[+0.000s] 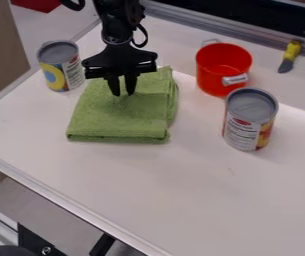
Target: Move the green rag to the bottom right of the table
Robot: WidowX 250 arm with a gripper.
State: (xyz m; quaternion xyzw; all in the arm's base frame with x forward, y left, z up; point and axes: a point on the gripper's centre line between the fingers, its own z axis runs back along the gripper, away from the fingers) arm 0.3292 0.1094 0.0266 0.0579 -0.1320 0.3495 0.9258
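Parted jaws of the black gripper (122, 94) point down at the nubby, thickly folded, squarish green rag (120, 118).

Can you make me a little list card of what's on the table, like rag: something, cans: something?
rag: green, folded
hand: black, right at the rag, toward its back part
cans: two, one left of the rag, one in front of the pot
pot: red, right of the rag
tool: yellow handle, back right
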